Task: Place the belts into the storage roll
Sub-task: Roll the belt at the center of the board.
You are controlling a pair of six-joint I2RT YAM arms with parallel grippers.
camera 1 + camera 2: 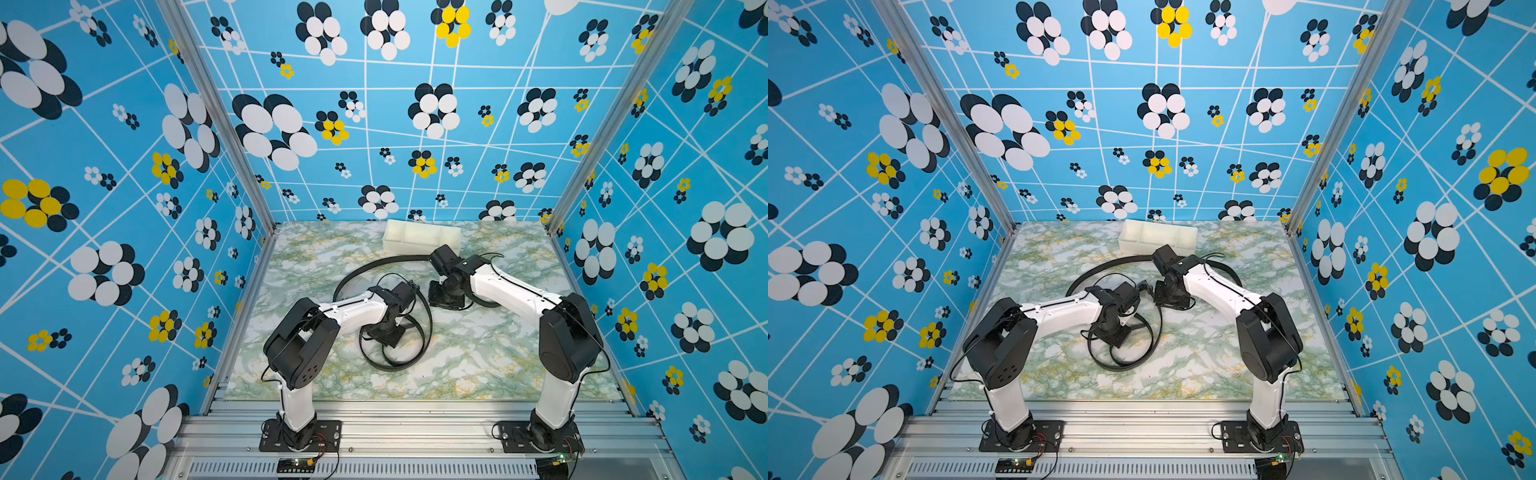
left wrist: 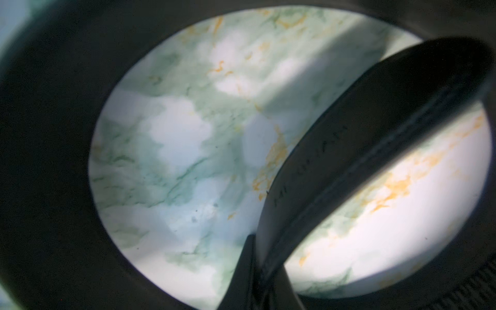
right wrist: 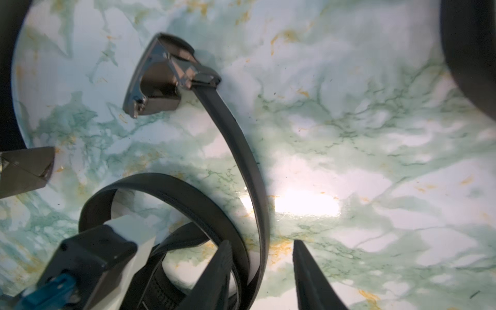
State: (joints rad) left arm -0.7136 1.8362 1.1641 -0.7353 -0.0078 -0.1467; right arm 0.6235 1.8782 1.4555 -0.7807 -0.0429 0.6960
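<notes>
Left gripper (image 2: 257,268) is clamped shut on a belt (image 2: 362,150) amid loose loops (image 1: 399,366); right gripper (image 3: 261,271) gapes partly — buckled strap (image 3: 241,150) between its jaws, ungripped — tray (image 1: 409,248) behind.

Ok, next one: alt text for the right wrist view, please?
A black belt with a dark metal buckle lies on a green-veined marble tabletop, its strap curving from the buckle to pass between the open fingers of the right pincer. More black strap loops beside it.
</notes>
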